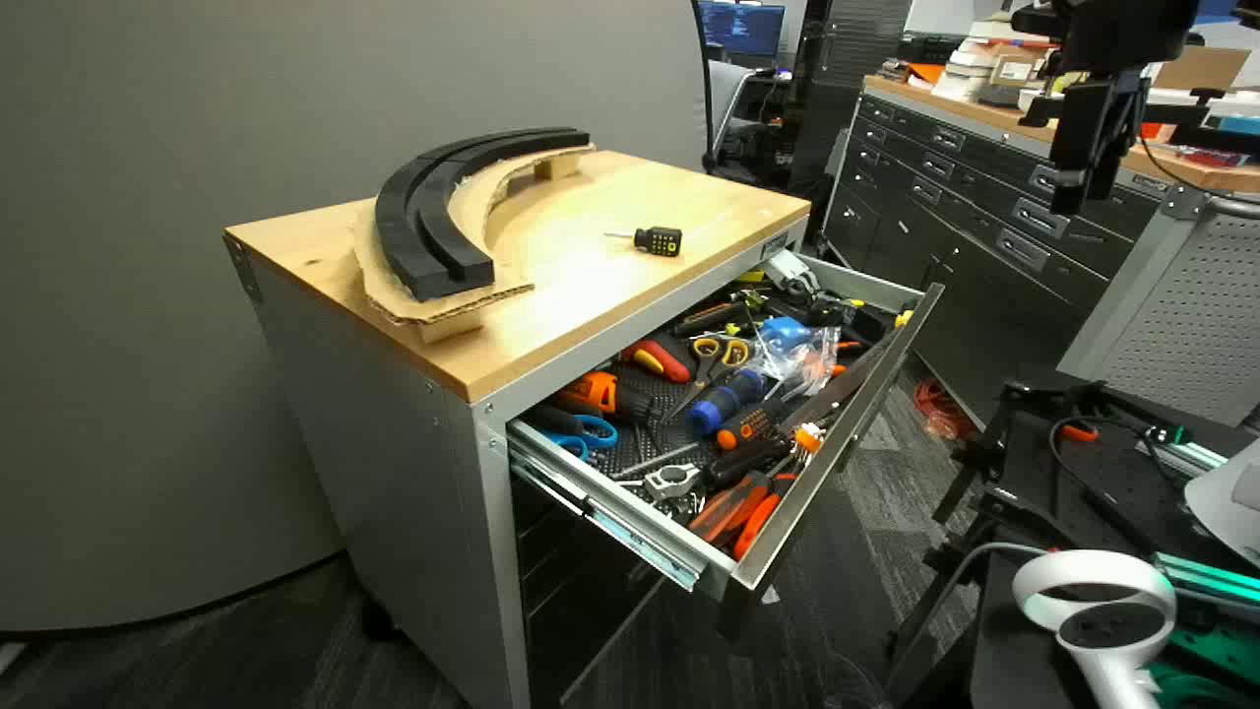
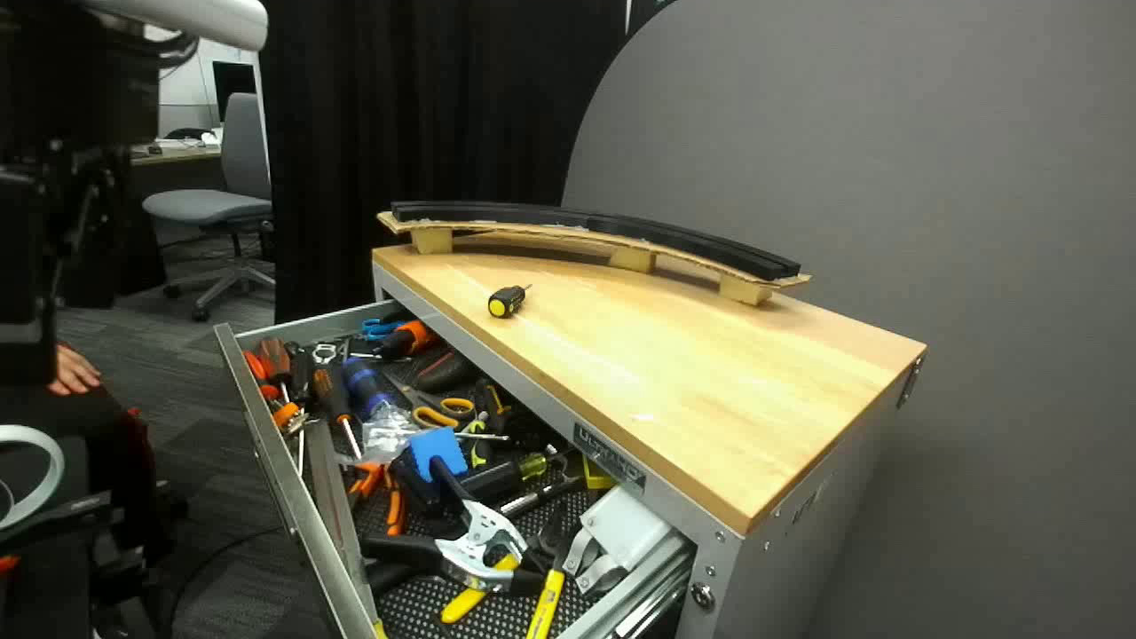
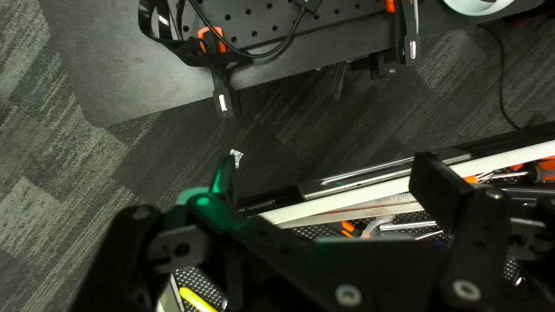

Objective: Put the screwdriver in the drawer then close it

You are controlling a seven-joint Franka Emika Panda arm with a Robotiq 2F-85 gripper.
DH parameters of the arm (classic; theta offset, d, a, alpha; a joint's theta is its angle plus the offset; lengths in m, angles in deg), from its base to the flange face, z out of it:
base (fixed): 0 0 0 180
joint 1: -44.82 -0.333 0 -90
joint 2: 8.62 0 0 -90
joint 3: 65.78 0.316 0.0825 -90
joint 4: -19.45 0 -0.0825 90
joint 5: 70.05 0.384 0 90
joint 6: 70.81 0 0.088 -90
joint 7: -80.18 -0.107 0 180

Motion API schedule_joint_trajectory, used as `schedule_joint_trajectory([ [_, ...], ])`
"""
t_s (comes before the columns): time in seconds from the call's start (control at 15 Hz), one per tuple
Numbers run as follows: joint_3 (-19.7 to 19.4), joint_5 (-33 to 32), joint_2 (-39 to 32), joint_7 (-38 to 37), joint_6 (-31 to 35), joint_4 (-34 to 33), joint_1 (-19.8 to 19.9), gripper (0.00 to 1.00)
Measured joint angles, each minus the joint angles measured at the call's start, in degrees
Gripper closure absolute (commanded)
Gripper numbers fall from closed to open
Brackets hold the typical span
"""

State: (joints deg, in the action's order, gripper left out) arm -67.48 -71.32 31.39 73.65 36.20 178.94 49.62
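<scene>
Screwdriver [image 1: 659, 241] (stubby) well apart from gripper [image 3: 328, 184]

In an exterior view, "ULTRAHD" can be read, slightly blurred, on the dark plate [image 2: 610, 454] at the bench [image 2: 661, 373] front.

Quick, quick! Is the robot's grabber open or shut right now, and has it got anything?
Gripper: open, fingers wide apart, holding nothing; the screwdriver lies on the wooden top.
</scene>
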Motion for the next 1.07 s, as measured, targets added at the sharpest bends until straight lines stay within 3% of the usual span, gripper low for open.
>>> schedule_joint_trajectory([
  [0.67,-0.96,1.22,-0.34,0.0,1.23,-0.03,0.04,0.0],
  [0.87,-2.02,6.97,-4.0,0.41,9.37,-0.29,-0.77,0.0],
  [1.07,-1.21,13.66,-12.13,1.78,19.77,-2.51,-5.27,0.0],
])
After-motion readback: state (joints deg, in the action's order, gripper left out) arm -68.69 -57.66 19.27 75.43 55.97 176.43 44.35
